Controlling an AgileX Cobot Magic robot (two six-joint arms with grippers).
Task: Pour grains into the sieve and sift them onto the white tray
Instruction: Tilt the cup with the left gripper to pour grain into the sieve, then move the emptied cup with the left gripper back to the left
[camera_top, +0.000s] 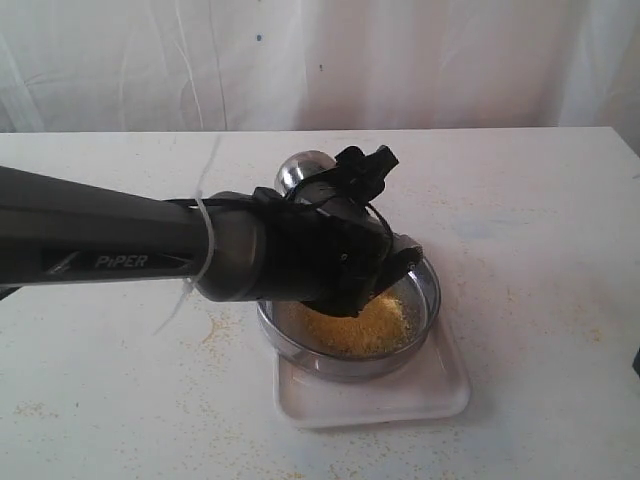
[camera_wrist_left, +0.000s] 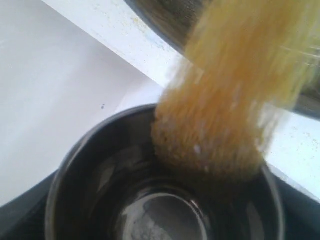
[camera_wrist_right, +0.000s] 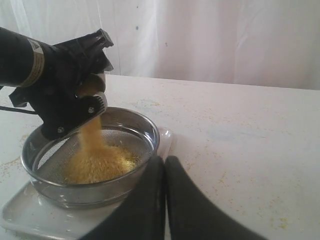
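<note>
My left gripper (camera_top: 370, 265) is shut on a small steel cup (camera_top: 303, 170) and holds it tipped over the sieve (camera_top: 430, 290). Yellowish grains (camera_wrist_left: 225, 100) stream out of the cup's mouth (camera_wrist_left: 100, 165). They land on a heap of grains (camera_wrist_right: 100, 162) on the mesh. The wide steel sieve (camera_wrist_right: 150, 131) rests on the white tray (camera_top: 440, 395). My right gripper (camera_wrist_right: 164, 162) is shut with nothing in it. Its tips are raised, clear of the sieve's rim and the tray's (camera_wrist_right: 20, 212) edge.
The left arm (camera_top: 100, 245) reaches in from the left across the white table (camera_top: 540, 220). Stray yellow specks lie scattered on the tabletop (camera_wrist_right: 280, 220). A white curtain (camera_top: 420, 60) hangs behind the table's far edge.
</note>
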